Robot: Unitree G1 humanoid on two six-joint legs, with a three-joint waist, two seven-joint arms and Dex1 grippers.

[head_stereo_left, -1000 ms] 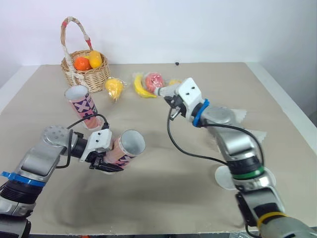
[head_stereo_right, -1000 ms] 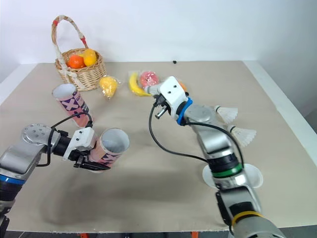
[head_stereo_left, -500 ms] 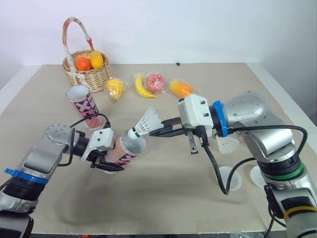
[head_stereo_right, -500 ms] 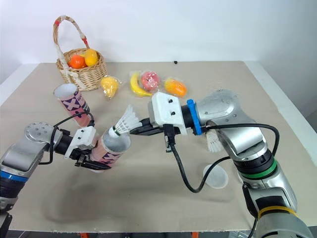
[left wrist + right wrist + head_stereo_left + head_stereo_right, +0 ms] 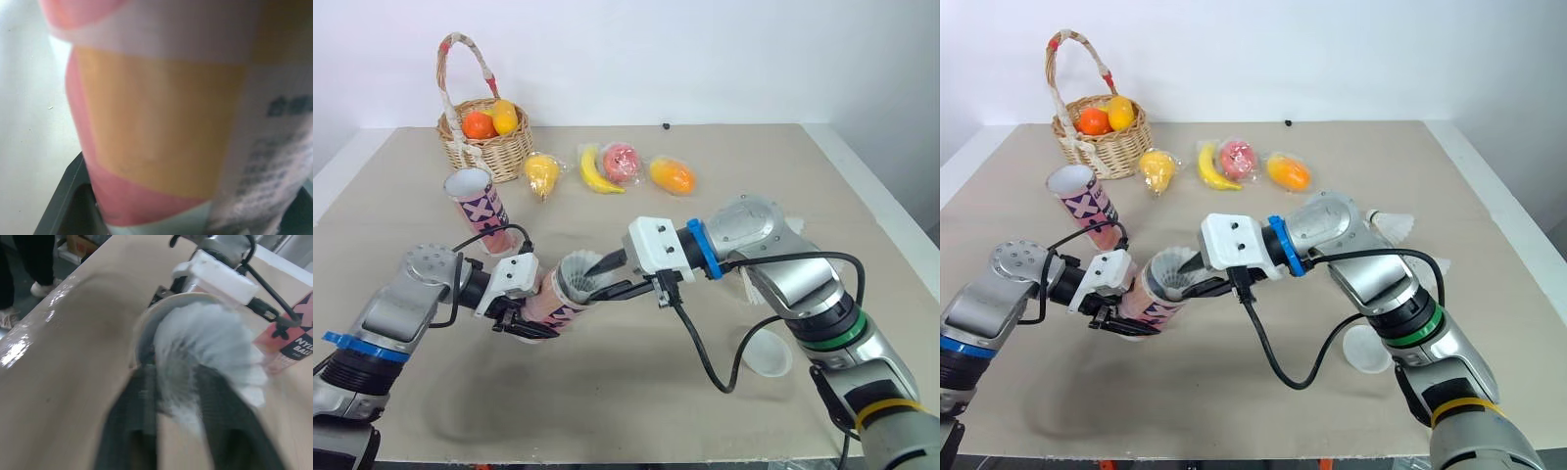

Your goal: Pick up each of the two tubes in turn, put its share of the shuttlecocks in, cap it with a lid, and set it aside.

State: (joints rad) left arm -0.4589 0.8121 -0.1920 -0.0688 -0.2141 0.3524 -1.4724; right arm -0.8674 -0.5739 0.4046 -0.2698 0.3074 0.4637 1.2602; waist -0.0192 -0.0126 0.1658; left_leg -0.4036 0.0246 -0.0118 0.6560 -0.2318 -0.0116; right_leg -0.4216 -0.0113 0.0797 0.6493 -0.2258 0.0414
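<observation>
And in it goes! A second ago my right gripper (image 5: 612,277) was up by the row of fruit. Half a second ago it had the shuttlecock (image 5: 584,275) poised cork-first at the rim. Now the cork has gone down the throat and only the white skirt shows, filling the mouth of the held tube (image 5: 556,296). The tube itself hasn't budged through any of that. My left gripper (image 5: 521,321) stays clamped round its pink and orange body, holding it low over the table (image 5: 705,416), left of centre. It's tilted so the open end looks straight at my right arm. My right gripper is pressed right up to that rim, opening around the trailing feathers, one finger either side of the skirt, and the wrist view has the feathers bunched between them. I'd call this shuttlecock as good as loaded. What's left for it is to finish letting go and back straight out along the tube's line, so the feathers don't snag and drag it out again. The second tube (image 5: 477,204) waits just behind the held one, standing on the table near the basket (image 5: 481,147) with its mouth open. Over on my right there's a loose shuttlecock (image 5: 1393,223) on the table beyond my forearm, and a translucent lid (image 5: 769,352) lies near my elbow. So there's more filling to do before this tube gets capped, and the whole task is still in its early stretch.
</observation>
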